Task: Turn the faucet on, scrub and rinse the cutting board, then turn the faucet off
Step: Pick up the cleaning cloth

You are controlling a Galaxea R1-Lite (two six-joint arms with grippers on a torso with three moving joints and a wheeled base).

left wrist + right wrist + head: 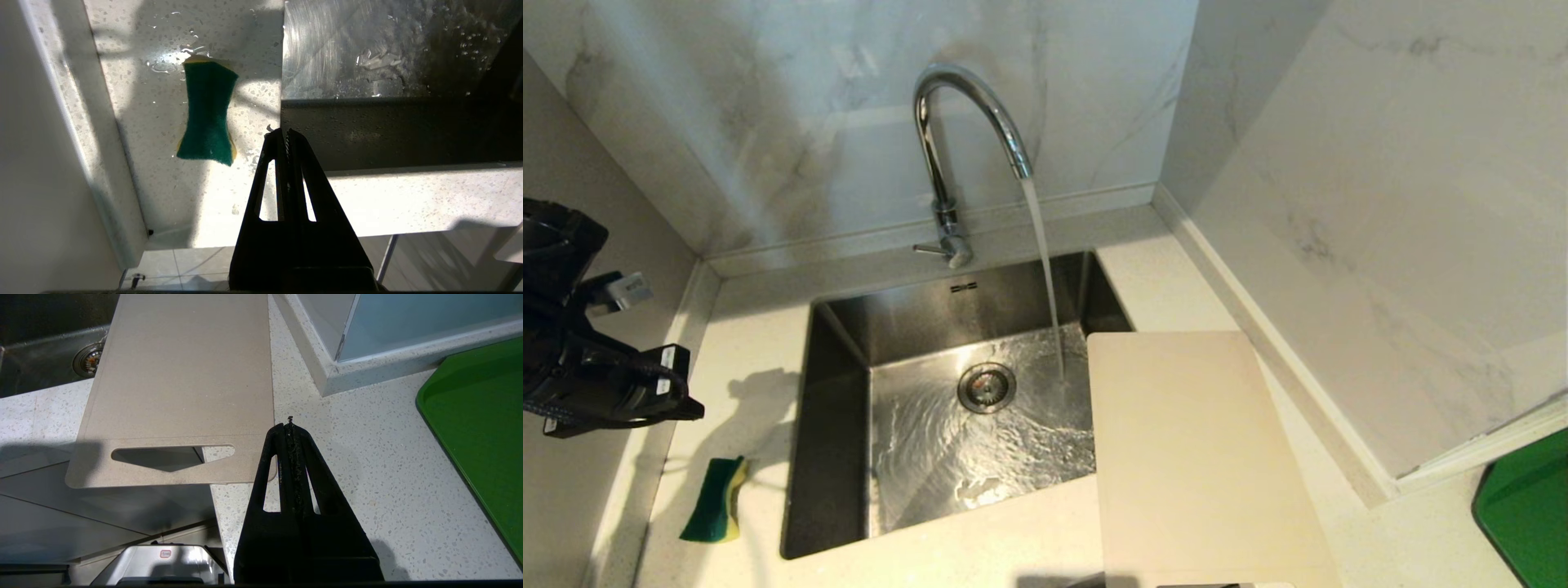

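Note:
Water streams from the chrome faucet [947, 139] into the steel sink [837, 441]. The cream cutting board [1192, 457] lies flat on the counter to the sink's right, its far corner over the basin; its slot handle [171, 455] is at the near end. My left gripper [690, 408] hangs shut and empty above the counter left of the sink, with a green and yellow sponge [716, 500] lying below it. In its wrist view the left gripper [284, 131] is over the sink's edge beside the sponge [208, 112]. My right gripper [289, 426] is shut and empty, above the counter next to the board's near corner.
A bright green tray [1527, 514] sits on the counter at the far right. Marble walls close in the back and right of the counter [980, 547]. A side wall runs close along the left arm.

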